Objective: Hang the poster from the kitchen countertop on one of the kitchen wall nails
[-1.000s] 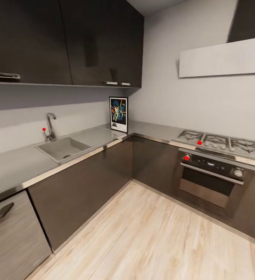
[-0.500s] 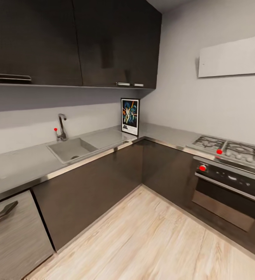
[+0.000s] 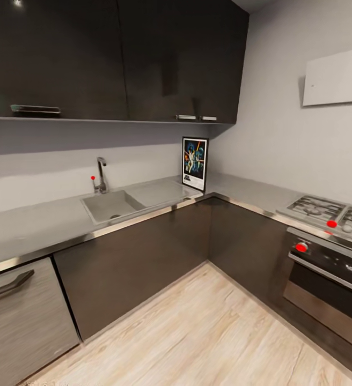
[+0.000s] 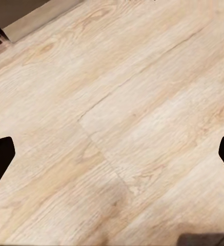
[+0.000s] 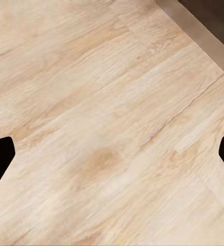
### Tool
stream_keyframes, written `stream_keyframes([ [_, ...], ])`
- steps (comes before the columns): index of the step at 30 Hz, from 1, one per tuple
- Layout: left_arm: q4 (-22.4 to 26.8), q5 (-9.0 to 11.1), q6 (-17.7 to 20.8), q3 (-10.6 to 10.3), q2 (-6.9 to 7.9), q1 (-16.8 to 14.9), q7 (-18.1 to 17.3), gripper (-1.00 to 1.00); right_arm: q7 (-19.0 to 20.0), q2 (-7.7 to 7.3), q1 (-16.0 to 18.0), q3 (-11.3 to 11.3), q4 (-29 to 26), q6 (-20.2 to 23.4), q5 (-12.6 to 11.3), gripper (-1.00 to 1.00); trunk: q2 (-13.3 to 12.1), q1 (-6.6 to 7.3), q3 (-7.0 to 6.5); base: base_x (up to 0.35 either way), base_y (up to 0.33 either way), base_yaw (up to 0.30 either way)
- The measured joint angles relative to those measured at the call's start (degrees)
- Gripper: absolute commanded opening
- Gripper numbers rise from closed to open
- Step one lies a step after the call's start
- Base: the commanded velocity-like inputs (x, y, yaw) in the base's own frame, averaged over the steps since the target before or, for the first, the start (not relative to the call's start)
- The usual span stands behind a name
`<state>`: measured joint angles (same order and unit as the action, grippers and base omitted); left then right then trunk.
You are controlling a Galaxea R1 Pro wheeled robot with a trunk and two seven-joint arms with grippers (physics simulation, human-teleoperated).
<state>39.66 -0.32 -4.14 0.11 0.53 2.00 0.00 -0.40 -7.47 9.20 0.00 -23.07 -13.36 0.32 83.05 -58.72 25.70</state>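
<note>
Across the kitchen corner, kitchen countertop (image 3: 42, 228) running in an L past sink (image 3: 111, 205) and hob (image 3: 331, 212). Against the back wall at the bend, well apart from the robot, the poster (image 3: 195, 163), upright, leaning. Likely risks: tipping the thin frame flat with a careless reach, or clipping the cabinet fronts on approach. No wall nail discernible from the head view. Below both wrists, wood floor (image 4: 112, 123); left gripper (image 4: 112, 156) and right gripper (image 5: 112, 156) spread wide, empty.
</note>
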Motion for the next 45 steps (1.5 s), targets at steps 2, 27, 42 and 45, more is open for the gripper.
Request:
stream_keyframes([
  [2,0.0,0.0,0.0,0.0,0.00,0.0,0.0,1.00,0.0,0.00,0.0,0.0,0.0,0.0,0.0,1.00,0.0,0.00,-0.05,0.065,-0.132,0.277],
  [27,0.0,0.0,0.0,0.0,-0.04,0.0,0.0,1.00,0.0,-0.01,0.0,0.0,0.0,0.0,0.1,1.00,0.0,0.01,-0.42,0.154,-0.102,0.123],
  [42,0.0,0.0,-0.1,0.1,-0.01,0.0,0.0,1.00,0.0,-0.01,0.0,0.0,0.0,0.0,0.1,1.00,0.0,-0.01,-1.04,0.018,-0.002,-0.275],
  [45,0.0,0.0,-0.1,0.1,0.00,0.0,0.0,1.00,0.0,-0.01,0.0,0.0,0.0,0.0,0.1,1.00,0.0,0.00,-1.17,0.055,0.000,-0.282],
])
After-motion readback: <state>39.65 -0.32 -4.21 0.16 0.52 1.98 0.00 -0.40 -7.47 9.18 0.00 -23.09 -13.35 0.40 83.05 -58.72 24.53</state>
